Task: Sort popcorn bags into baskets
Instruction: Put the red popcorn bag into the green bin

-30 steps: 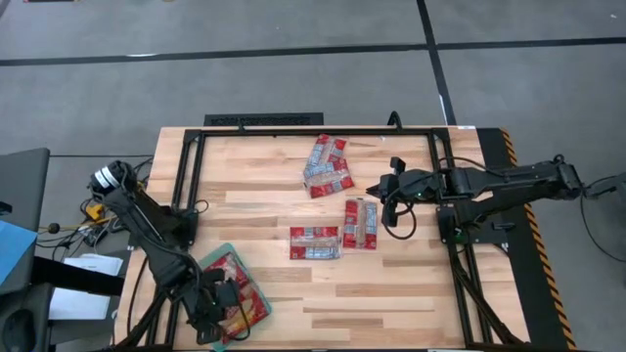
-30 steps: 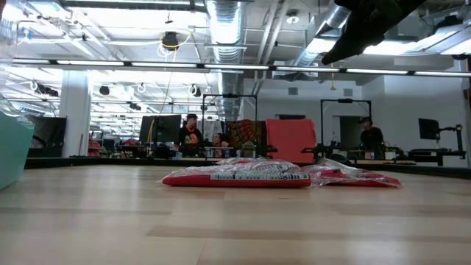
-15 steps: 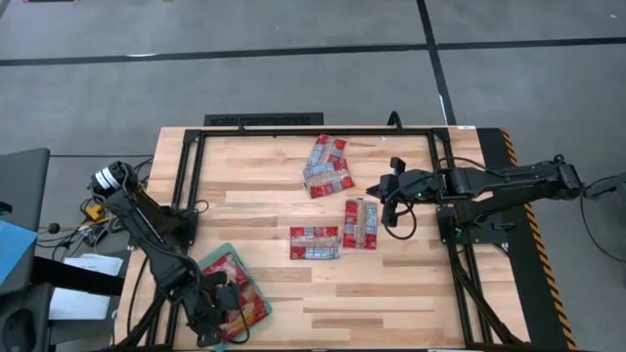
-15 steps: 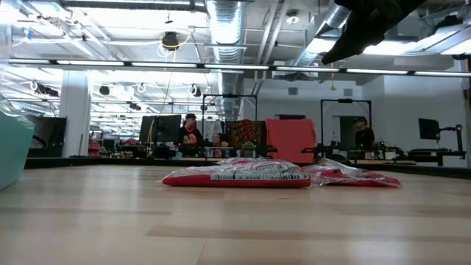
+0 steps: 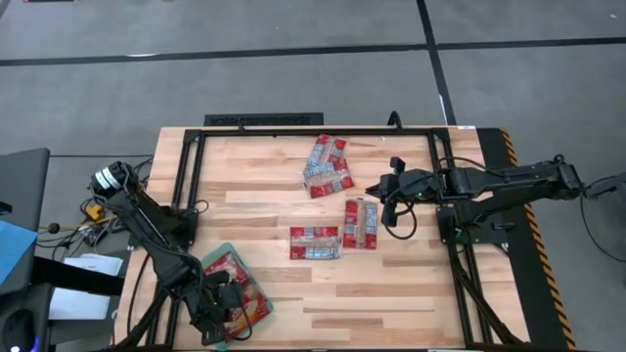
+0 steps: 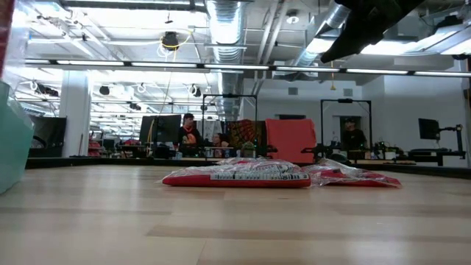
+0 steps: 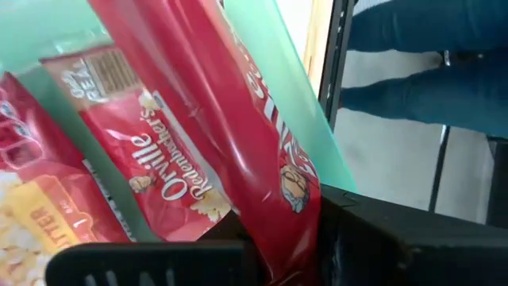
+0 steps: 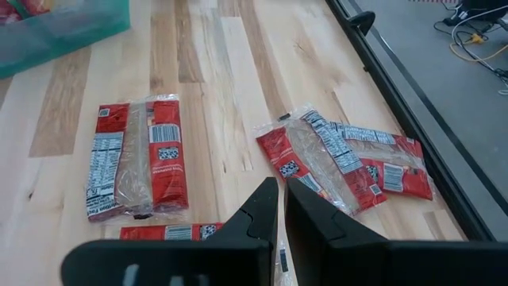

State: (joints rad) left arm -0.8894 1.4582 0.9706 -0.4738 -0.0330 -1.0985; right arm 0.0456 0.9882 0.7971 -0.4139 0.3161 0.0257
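1. Wooden table (image 5: 293,284) of pale planks, edged by a black metal frame (image 5: 293,130).
2. Grey floor (image 5: 245,59) around it, crossed by dark lines.
3. Yellow-and-black hazard stripe (image 5: 533,225) along the table's right edge.
4. Cables (image 5: 68,230) and a blue object (image 5: 12,252) on the floor to the left.
5. Ceiling ducts (image 6: 228,22) and strip lights overhead in the low view.
6. Red panel (image 6: 289,140) far back, people (image 6: 190,135) standing near monitors.
7. Legs in blue jeans (image 7: 429,59) beyond the table edge, in the left wrist view.
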